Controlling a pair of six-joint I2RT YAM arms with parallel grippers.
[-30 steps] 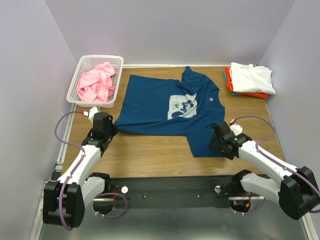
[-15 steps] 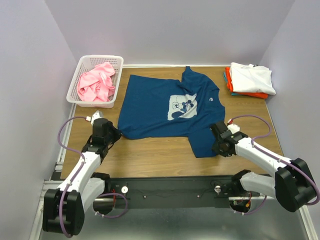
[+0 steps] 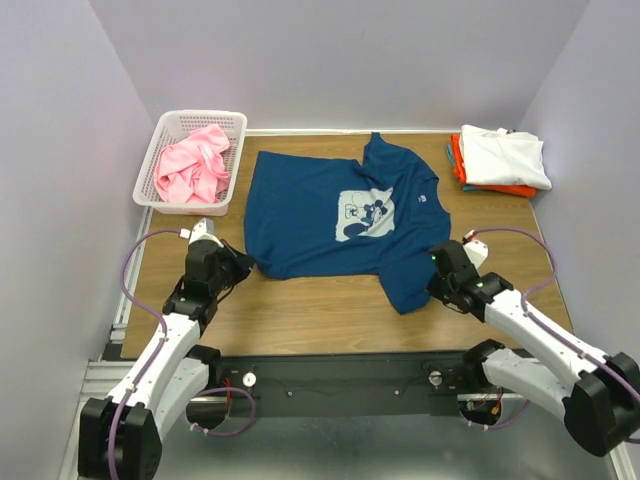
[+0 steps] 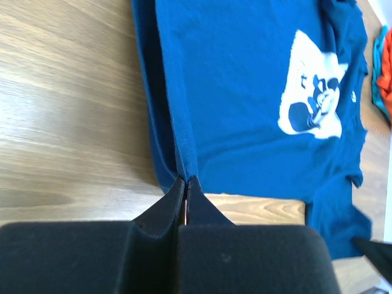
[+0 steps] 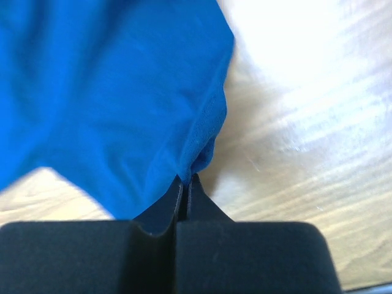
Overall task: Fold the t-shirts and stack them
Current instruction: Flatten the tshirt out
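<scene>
A navy blue t-shirt [image 3: 340, 215] with a pale mouse print [image 3: 366, 213] lies spread on the wooden table [image 3: 300, 310]. My left gripper [image 3: 243, 268] is shut on its near left corner; in the left wrist view the cloth [image 4: 245, 104] runs straight out of the closed tips [image 4: 185, 182]. My right gripper [image 3: 437, 283] is shut on the near right corner, where the cloth [image 5: 122, 92] bunches at the tips [image 5: 185, 179]. A pink t-shirt [image 3: 190, 165] lies crumpled in the basket. Folded white [image 3: 503, 155], orange [image 3: 462, 165] and teal t-shirts are stacked at the back right.
The white lattice basket [image 3: 168, 127] stands at the back left corner. Purple walls close the table on three sides. Bare wood [image 3: 310, 310] lies between the shirt's near hem and the black rail [image 3: 340, 378] at the arm bases.
The right gripper went from open to shut on the shirt's near right corner. The left gripper drew its corner rightward, so the left hem has shifted inward.
</scene>
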